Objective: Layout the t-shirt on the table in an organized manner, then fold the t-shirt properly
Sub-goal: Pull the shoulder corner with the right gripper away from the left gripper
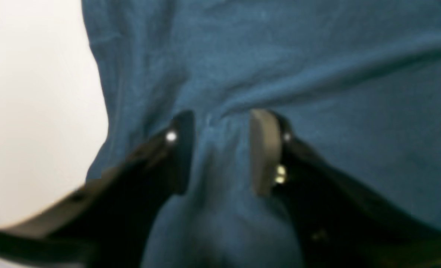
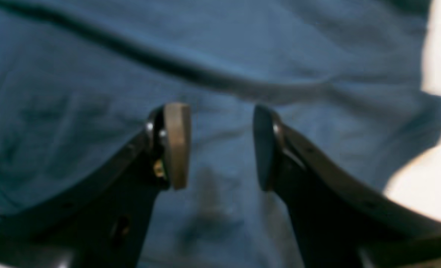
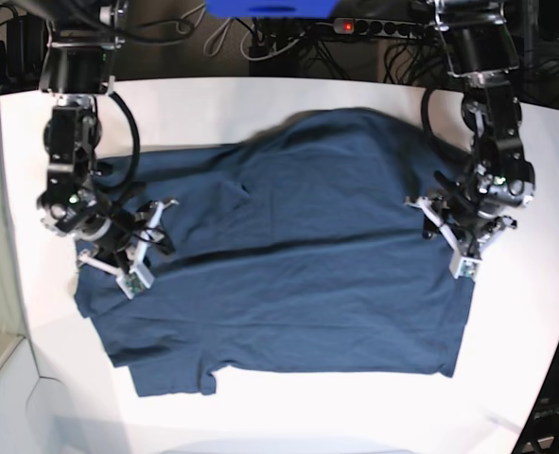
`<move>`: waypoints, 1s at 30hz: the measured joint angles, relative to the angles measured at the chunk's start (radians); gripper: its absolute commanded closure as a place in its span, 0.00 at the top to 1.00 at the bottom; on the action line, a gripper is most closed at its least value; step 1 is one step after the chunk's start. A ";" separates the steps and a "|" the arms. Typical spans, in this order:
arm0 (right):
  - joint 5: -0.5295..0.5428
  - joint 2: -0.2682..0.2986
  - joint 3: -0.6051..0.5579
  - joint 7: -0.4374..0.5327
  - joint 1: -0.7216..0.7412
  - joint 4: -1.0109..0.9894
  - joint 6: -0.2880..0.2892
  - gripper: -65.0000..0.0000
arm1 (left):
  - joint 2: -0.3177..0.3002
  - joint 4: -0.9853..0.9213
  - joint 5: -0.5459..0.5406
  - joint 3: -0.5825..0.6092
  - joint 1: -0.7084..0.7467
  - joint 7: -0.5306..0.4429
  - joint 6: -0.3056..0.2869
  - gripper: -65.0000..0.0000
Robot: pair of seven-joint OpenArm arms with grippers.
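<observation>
Table (image 3: 279,95): white, fills frame. Shirt (image 3: 288,255) spread across centre, wrinkled; soft, light, will drape and slide, we judge. Best taken at hems or sleeve edges. Left gripper (image 1: 220,149), frame right: fingers apart, nothing between. Right gripper (image 2: 220,145): fingers apart, holding nothing.

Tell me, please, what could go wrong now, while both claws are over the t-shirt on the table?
1. In the left wrist view the t-shirt lies well below the empty pads of the left claw; closing now would catch no cloth.
2. The right claw is open well above the fabric and may snag it on the way down.
3. A long crease crosses the shirt, and one corner near the table edge looks uneven, so a fold may come out crooked.
</observation>
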 measured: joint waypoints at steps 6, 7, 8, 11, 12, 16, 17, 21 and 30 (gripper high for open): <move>-0.012 0.026 0.008 0.005 0.070 -0.176 0.000 0.44 | -0.008 -0.007 0.000 0.000 0.008 -0.002 0.000 0.44; -0.012 0.031 0.009 0.036 0.076 -0.196 -0.001 0.44 | -0.008 -0.007 0.001 0.000 0.008 -0.002 0.000 0.44; -0.009 0.037 0.009 0.066 0.077 -0.212 -0.001 0.44 | -0.010 -0.007 0.001 0.000 0.008 -0.002 0.000 0.44; -0.005 0.038 0.011 0.105 0.068 -0.261 -0.003 0.44 | -0.012 -0.033 0.001 0.000 0.011 -0.010 0.000 0.44; 0.000 0.039 0.012 0.117 0.065 -0.264 -0.004 0.44 | -0.011 -0.048 0.001 0.000 0.011 -0.008 0.000 0.44; -0.003 0.039 0.011 0.110 0.066 -0.264 -0.003 0.44 | -0.011 -0.060 0.001 0.000 0.019 -0.002 0.000 0.44; 0.000 0.039 0.011 0.110 0.064 -0.264 -0.003 0.44 | -0.011 -0.061 0.001 0.000 0.017 -0.002 0.000 0.44; 0.000 0.039 0.011 0.112 0.063 -0.264 -0.004 0.39 | -0.010 -0.062 0.001 0.000 0.017 -0.006 0.000 0.44; 0.008 0.036 0.006 0.124 0.055 -0.262 -0.003 0.00 | -0.010 -0.062 0.001 0.000 0.017 -0.006 0.000 0.44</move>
